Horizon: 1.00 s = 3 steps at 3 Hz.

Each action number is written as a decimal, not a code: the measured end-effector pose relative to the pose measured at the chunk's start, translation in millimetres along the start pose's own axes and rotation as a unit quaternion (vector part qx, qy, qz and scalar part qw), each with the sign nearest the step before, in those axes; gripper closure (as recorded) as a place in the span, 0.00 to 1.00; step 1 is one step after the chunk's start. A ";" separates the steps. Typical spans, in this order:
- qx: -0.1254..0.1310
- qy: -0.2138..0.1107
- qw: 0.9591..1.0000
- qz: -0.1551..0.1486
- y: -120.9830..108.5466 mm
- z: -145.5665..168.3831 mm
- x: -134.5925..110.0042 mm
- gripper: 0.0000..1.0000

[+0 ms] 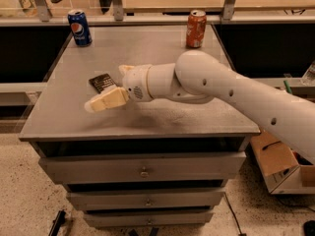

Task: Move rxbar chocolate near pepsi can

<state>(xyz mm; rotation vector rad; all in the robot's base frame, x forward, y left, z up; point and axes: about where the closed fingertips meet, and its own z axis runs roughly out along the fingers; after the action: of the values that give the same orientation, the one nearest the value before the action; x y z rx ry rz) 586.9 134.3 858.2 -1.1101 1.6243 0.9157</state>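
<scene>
The rxbar chocolate [102,81], a small dark flat bar, lies on the grey cabinet top [162,117] left of centre. My gripper [111,86] is open and straddles it: the near cream finger [105,101] is in front of the bar and the far finger [125,69] is behind its right end. The bar's right end is hidden by the near finger. The pepsi can [79,27], blue with a round logo, stands upright at the far left corner, well away from the bar.
An orange-red soda can [196,29] stands at the far right of the top. Drawers are below the top. A cardboard box [278,166] sits on the floor to the right. A rail with posts runs behind the cabinet.
</scene>
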 end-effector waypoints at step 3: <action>0.052 -0.020 0.998 0.009 -13.2 18.7 2.1 0.00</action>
<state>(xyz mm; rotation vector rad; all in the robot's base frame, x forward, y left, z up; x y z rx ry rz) 604.3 146.8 849.8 -1.0020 1.6329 0.8485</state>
